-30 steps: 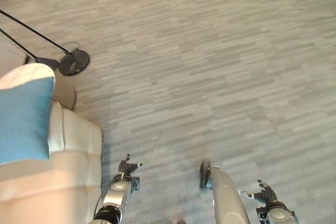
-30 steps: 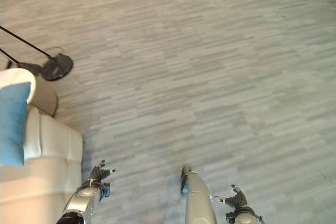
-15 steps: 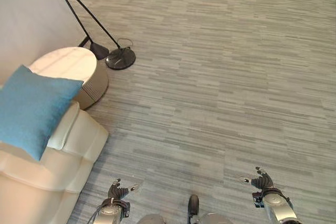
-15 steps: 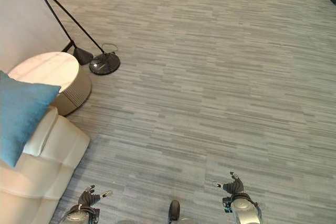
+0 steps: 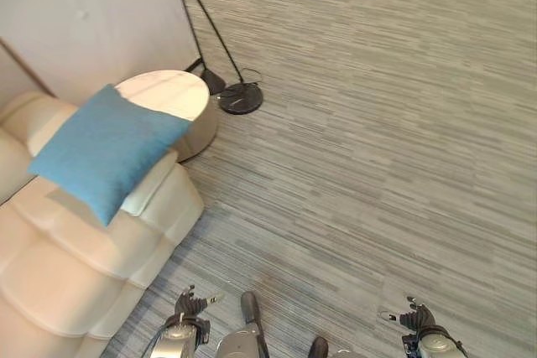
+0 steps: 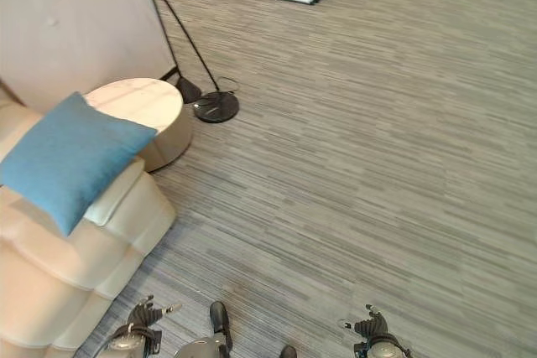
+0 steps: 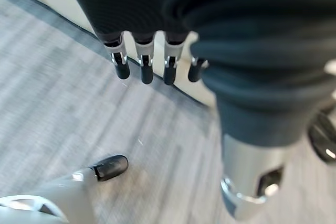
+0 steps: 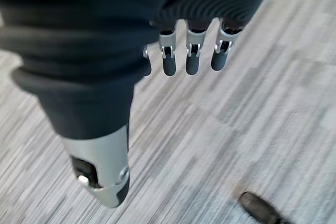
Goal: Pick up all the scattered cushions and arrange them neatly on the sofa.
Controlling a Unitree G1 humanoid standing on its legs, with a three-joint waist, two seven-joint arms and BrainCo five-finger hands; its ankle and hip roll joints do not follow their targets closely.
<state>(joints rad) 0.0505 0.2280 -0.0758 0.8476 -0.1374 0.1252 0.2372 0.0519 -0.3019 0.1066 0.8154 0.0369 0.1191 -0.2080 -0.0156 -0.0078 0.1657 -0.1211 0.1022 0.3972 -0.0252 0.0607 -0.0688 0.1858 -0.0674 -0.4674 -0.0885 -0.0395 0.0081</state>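
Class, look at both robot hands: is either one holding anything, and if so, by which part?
Nothing is held. The left hand and right hand hang open over the floor; the blue cushion lies on the sofa.

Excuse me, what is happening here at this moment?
Nothing is being handled now. A blue cushion lies on the cream sofa, leaning over its armrest, next to a round side table and a floor lamp base. The left hand and the right hand hang open and empty above the floor.

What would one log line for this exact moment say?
left hand: open, empty | right hand: open, empty | blue cushion: on sofa, leaning at armrest | side table: beside sofa
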